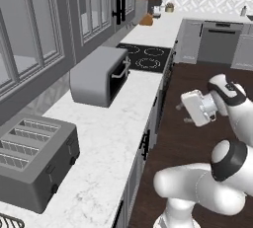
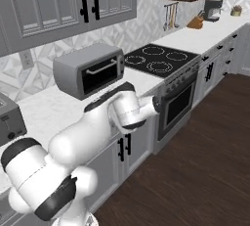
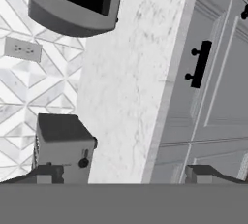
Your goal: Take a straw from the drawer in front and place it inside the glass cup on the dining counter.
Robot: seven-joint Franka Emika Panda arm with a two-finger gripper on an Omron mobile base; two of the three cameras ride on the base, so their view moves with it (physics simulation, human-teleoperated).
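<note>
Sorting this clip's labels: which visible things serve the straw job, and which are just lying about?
Job: grey panel drawer front with black bar handle, shut; robot's gripper, jaws open.
Lying about: grey toaster oven; grey four-slot toaster; black cooktop; white marble worktop.

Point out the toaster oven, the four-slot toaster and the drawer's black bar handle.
Toaster oven (image 1: 96, 76): left base view, its grey top.
Four-slot toaster (image 1: 32, 160): left base view, its front side.
Black bar handle (image 3: 199, 64): hand view, middle of the bar.
</note>
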